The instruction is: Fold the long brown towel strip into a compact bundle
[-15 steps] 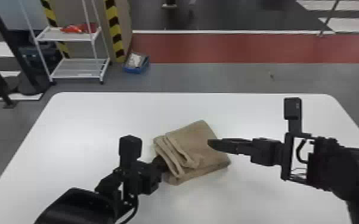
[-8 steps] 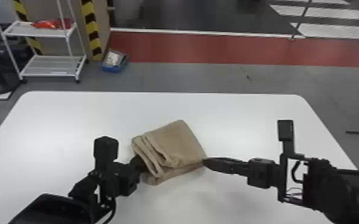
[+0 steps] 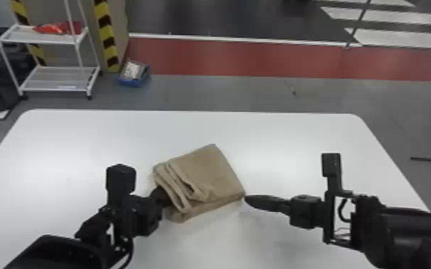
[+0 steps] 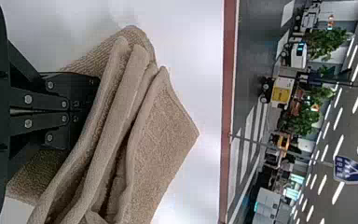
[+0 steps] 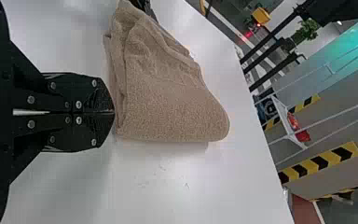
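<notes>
A white table (image 3: pixel 82 139) spreads beneath both grippers, with grey floor (image 3: pixel 225 93) past its far edge and a red band (image 3: pixel 243 60) beyond that. Farther off, ahead and to the left of the left gripper (image 3: pixel 159 196), stand a white wire rack (image 3: pixel 57 80) holding something red (image 3: pixel 59 28), a yellow-and-black striped post (image 3: pixel 105 35) and a blue bin (image 3: pixel 132 82) on the floor.

The brown towel (image 3: pixel 207 168) lies on the table between the grippers, folded into a thick, slightly skewed bundle. Its stacked, loosely rumpled folds face the left gripper; a smoother flap stretches away toward the right.

The left gripper's fingers are drawn together and tucked in between the towel's layers. Their tips are hidden, so whether they pinch any cloth cannot be told.

The right gripper (image 3: pixel 247 199) is closed and empty, its joined tips right at the towel's near right corner.
</notes>
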Available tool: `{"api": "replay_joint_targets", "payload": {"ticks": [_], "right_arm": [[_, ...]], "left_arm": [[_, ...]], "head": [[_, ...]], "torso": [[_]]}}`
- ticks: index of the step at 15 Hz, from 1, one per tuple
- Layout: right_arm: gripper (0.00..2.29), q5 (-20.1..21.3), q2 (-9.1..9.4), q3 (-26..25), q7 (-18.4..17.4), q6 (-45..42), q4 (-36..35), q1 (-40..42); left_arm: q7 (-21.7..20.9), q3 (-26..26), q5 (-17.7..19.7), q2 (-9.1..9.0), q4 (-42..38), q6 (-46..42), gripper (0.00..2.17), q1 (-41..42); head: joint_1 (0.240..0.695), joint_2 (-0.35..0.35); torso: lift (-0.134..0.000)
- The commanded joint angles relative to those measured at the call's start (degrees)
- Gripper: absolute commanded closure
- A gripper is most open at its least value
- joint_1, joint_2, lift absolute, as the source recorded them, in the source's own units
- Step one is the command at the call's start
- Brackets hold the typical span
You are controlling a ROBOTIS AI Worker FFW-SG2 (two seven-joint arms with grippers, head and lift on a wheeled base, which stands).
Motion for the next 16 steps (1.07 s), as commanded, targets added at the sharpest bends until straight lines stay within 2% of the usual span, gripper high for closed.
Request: {"api": "replay_joint_targets", "payload": {"ticks": [1,3,5,8,11,15,16], "right_arm": [[2.11,-0.13,0.42,1.03,-0.44,-2.91,4.06,-1.97],[2.11,-0.04,1.30,1.21,-1.76,-3.61,5.37,-3.20],[2.11,0.05,1.39,1.30,-3.51,-3.79,5.46,-3.99],[2.11,1.28,2.35,1.12,-5.97,-2.91,6.17,-6.10],[2.11,1.54,2.88,-0.02,-8.44,-3.43,6.78,-6.45],[2.11,1.54,3.15,-2.83,-10.28,-3.79,7.66,-6.54],[2.11,1.54,3.15,-3.36,-10.46,-3.79,7.84,-6.54]], "left_arm": [[-0.25,-0.41,0.01,0.00,-0.02,0.00,2.00,0.00],[-0.69,-0.41,0.27,0.09,-0.37,0.00,2.00,0.44],[-2.01,-0.76,1.59,0.44,-2.39,0.18,2.00,0.97],[-4.03,-0.50,2.20,0.79,-9.51,1.41,2.00,4.04],[-4.30,-0.67,2.11,2.11,-11.18,2.81,2.00,4.13],[-3.94,0.38,2.11,5.10,-12.85,2.64,2.00,3.87],[-2.80,0.38,1.68,6.42,-13.73,2.29,2.00,3.87]], "head": [[0.695,-0.111],[0.695,-0.109],[0.695,-0.106],[0.695,-0.124],[0.695,-0.139],[0.695,-0.146],[0.695,-0.146]], "torso": [[-0.107],[-0.107],[-0.107],[-0.107],[-0.107],[-0.107],[-0.107]]}}
